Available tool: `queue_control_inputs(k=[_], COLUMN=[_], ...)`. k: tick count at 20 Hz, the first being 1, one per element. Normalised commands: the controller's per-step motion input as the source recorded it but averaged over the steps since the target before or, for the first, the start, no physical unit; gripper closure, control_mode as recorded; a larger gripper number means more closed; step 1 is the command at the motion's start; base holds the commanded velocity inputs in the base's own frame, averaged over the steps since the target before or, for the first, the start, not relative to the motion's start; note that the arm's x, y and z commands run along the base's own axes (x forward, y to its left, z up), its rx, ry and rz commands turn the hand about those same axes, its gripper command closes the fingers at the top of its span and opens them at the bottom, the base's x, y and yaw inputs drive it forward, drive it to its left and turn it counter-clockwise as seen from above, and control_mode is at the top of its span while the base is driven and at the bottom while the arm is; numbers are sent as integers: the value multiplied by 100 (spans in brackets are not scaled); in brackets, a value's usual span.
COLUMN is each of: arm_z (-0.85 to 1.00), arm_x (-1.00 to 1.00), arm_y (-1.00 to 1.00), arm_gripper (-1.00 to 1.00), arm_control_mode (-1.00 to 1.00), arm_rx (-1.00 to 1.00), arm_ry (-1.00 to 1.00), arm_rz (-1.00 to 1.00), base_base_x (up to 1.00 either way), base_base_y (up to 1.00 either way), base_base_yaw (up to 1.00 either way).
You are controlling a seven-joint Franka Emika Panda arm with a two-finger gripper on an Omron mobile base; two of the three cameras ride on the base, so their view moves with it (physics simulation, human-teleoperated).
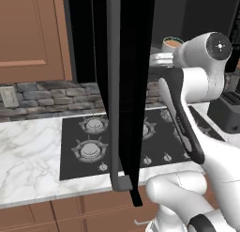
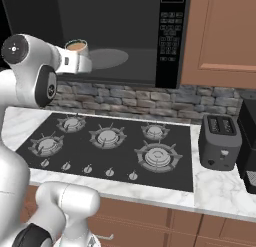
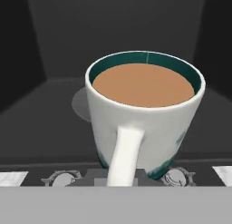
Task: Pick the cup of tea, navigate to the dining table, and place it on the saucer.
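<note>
The cup of tea (image 3: 146, 110) is a pale mug with a teal rim, full of light brown liquid, and its handle (image 3: 123, 157) points toward the hand camera. My gripper (image 2: 79, 55) is shut on that handle and holds the cup of tea (image 2: 76, 45) up at the mouth of the open microwave, above the stovetop. From the left base view the cup of tea (image 1: 172, 42) shows just past the arm's wrist. The fingertips are on either side of the handle. The dining table and the saucer are out of view.
The microwave door (image 1: 123, 95) hangs wide open, close to the left of the arm. Inside, the turntable (image 2: 107, 57) is bare. Below lies the black stovetop (image 2: 110, 146) set in a marble counter (image 1: 28, 156). A toaster (image 2: 219, 141) stands to the right, under a wood cabinet (image 2: 225, 31).
</note>
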Motion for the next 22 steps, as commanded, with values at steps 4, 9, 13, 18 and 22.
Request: queue_control_inputs(k=[4,9,13,18,22], arm_z=[28,2,-16,-26,-24], arm_x=[-92,-69,-57,-47,-22], arm_y=[-9,-10,0,1,2], arm_gripper=[100,100,100,100,100], arm_control_mode=[-100,-100,-100,-100,-100], arm_rx=[0,0,0,0,0], arm_ry=[16,20,3,0,0], arm_rz=[10,11,10,9,5], base_base_x=[0,0,0,0,0], base_base_y=[0,0,0,0,0], base_base_yaw=[0,0,0,0,0])
